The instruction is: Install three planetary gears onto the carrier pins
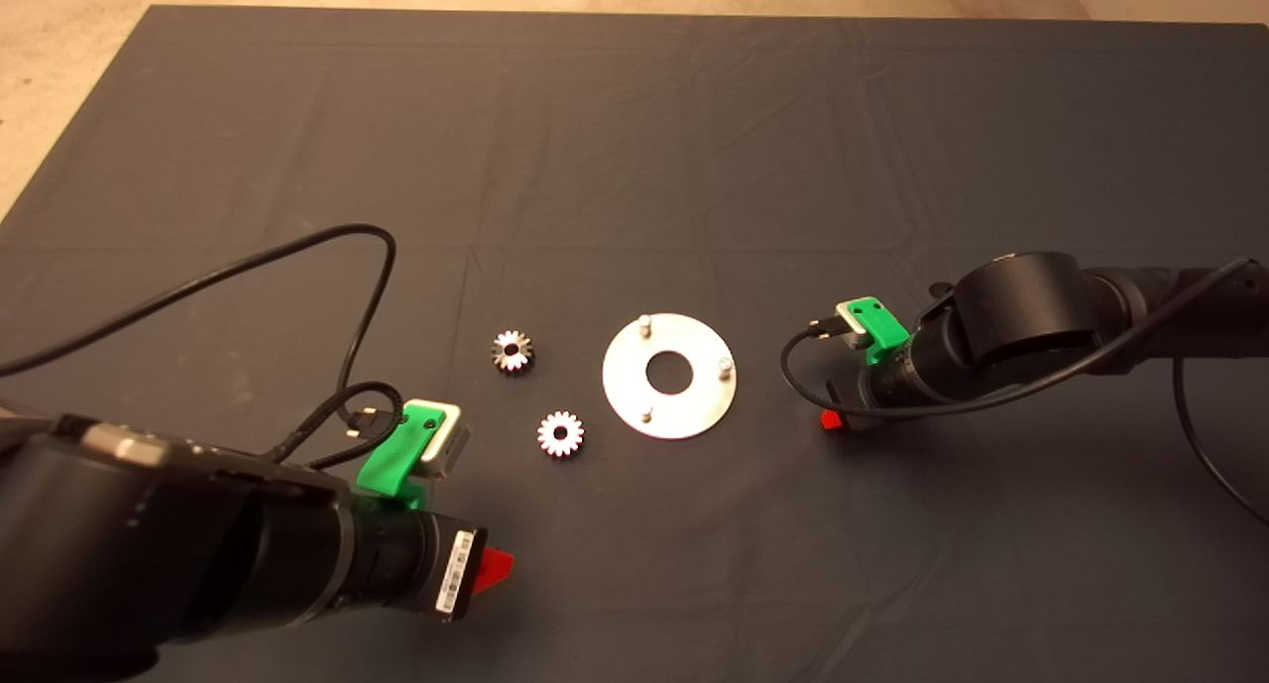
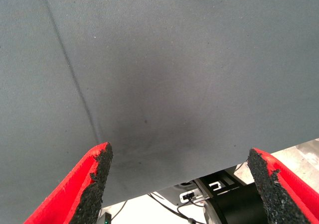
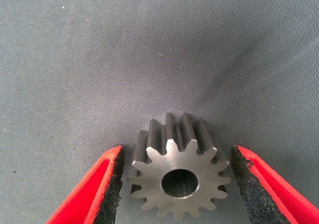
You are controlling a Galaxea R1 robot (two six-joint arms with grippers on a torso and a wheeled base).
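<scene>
Silver gear (image 3: 179, 181) sits between the right gripper's (image 3: 175, 184) open fingers, untouched, at 3 o'clock of the disc (image 1: 669, 376). Left gripper (image 2: 178, 186) gapes empty at 8 o'clock.

— Where was the left arm (image 1: 149, 544)?

— It reached in from the lower left, its left gripper (image 2: 179, 184) low over the mat with the red fingers (image 2: 92, 176) spread wide and nothing between them.

— And the other?

— The right arm (image 1: 1041, 326) came in from the right, wrist angled down. The right gripper (image 3: 174, 184) had its pads (image 3: 113, 184) apart, not pressing on anything.
</scene>
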